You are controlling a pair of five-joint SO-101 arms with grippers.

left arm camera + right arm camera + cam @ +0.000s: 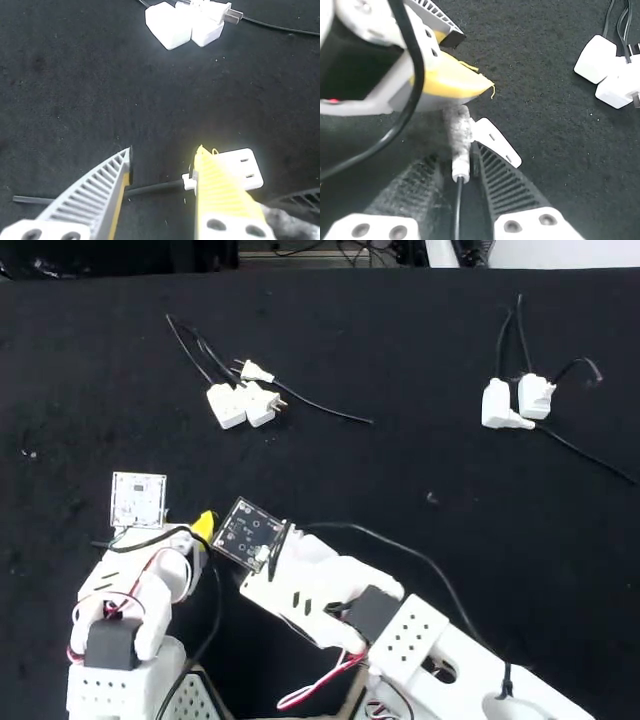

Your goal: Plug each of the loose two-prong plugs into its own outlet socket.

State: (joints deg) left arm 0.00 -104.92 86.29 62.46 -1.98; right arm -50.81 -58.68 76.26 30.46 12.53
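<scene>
A cluster of white two-prong plugs (243, 400) on black cords lies at the back left, also seen from the left wrist (186, 26) and the right wrist (609, 75). A second white pair (515, 402) lies at the back right. My left gripper (162, 156) is open, with a grey and a yellow finger (203, 525) low over the mat. Beside the yellow finger sits a small white socket plate (243, 167) with two slots. My right gripper (456, 162) is shut on a separate white plug (460, 145), where a black cable leaves it. The plate (497, 142) lies on the mat below its fingertips.
A white square camera board is mounted on the left wrist, and a dark square one on the right wrist. Black cords trail from both plug clusters. The two arms are almost touching at the front.
</scene>
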